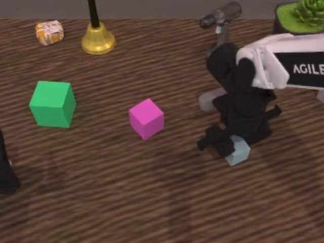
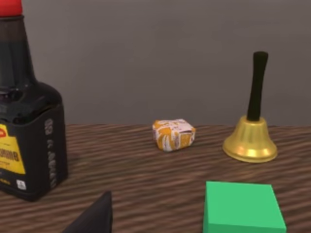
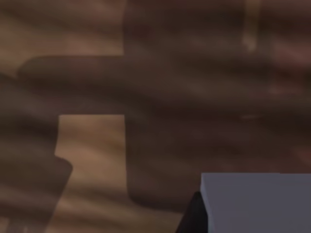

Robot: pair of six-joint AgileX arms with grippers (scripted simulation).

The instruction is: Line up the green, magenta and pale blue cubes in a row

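- Step in hand: handling of the pale blue cube (image 1: 238,151). The right gripper (image 1: 228,147) is down over it at the counter's (image 1: 152,202) right-centre; the arm hides the fingers, so whether they clasp the cube cannot be told. In the right wrist view the cube (image 3: 257,204) fills a corner close up.
- Green cube (image 1: 51,104) sits at left, magenta cube (image 1: 146,118) near centre, well apart; pale blue lies slightly nearer the front edge than these.
- Left gripper (image 1: 6,172) is parked at the left edge; its state cannot be told.
- Next move, by judgement: bring pale blue level with the magenta–green line, evenly spaced.
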